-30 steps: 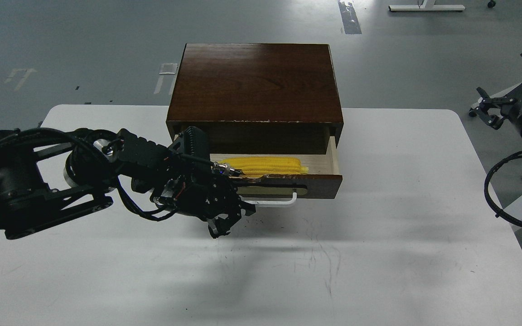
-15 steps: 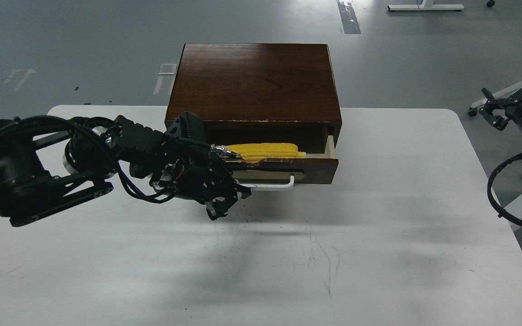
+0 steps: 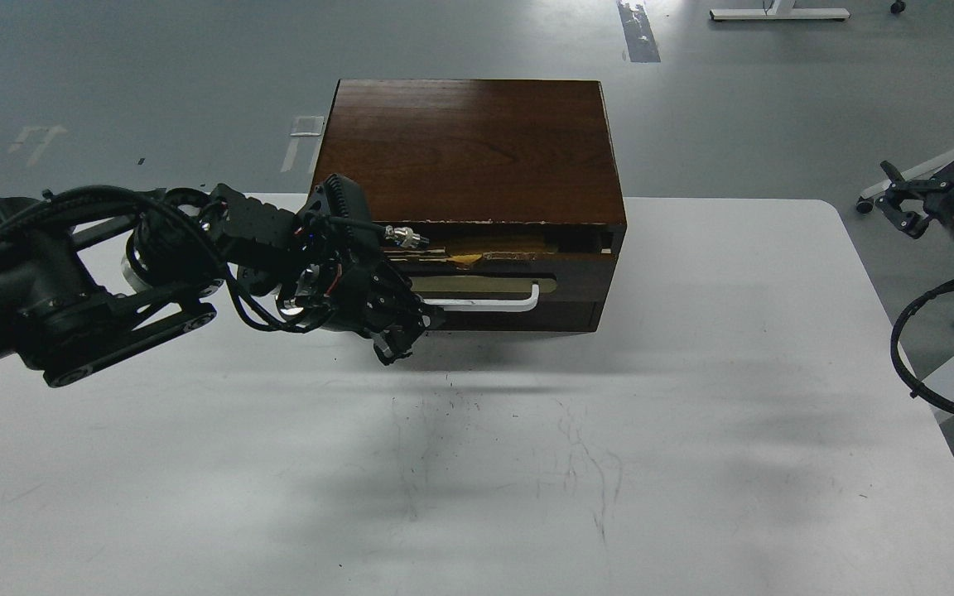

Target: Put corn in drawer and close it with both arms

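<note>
Head view: no brand, label or legible writing on anything.

Dark brown wooden drawer (image 3: 518, 285) with white bar handle (image 3: 485, 303) on a tan oval plate sits almost fully pushed into its dark brown wooden cabinet (image 3: 469, 149), which stands at the far middle of the white bench (image 3: 692, 414). Only a narrow gap shows above the chipped front edge. Through that gap, a thin dull yellow strip, the bright yellow ribbed plastic corn (image 3: 467, 259), lies inside the drawer.

Left black end effector (image 3: 398, 343) hangs at the drawer front's left end, just left of the handle and below the corn. It is seen dark and bunched; cannot tell whether its fingers are spread or together. Contact with the drawer front cannot be judged.

Right black end effector (image 3: 895, 199) is off the bench at far right, well apart from the drawer; claws appear spread, holding nothing.

Looped black cable (image 3: 912, 348) hangs beyond the bench's right edge.
</note>
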You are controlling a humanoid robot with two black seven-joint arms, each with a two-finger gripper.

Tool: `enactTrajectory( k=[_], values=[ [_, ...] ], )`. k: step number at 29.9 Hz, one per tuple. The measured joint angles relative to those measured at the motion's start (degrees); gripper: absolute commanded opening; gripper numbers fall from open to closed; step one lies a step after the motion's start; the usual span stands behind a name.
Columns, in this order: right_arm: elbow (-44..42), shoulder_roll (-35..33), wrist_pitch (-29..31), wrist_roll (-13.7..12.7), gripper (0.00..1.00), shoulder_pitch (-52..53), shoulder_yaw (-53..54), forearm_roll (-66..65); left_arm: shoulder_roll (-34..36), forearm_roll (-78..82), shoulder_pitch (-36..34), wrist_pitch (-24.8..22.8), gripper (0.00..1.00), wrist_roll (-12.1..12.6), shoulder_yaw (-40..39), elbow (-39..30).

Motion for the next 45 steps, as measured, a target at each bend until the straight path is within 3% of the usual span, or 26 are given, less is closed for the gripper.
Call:
enactTrajectory(
  k=[27,37,44,45],
  values=[
    [0.01,-0.09,0.0,0.53,1.0,-1.1,0.1,0.0,-2.55,-0.03,-1.43,-0.01,0.0,-0.23,0.1,6.8],
    [0.01,-0.3,0.0,0.53,1.0,-1.21,0.01,0.0,-2.17,-4.83,-2.61,0.03,0.0,-1.21,0.04,-1.76],
    [0.03,-0.91,1.49,1.1,1.0,-1.7,-0.28,-0.14,1.99,-24.6,-4.38,0.01,0.0,-2.84,-2.6,-3.74],
    [0.08,-0.96,1.95,1.34,1.0,-1.73,-0.35,-0.16,2.9,-28.66,-4.4,0.01,0.12,-2.84,-3.66,-3.56]
  ],
)
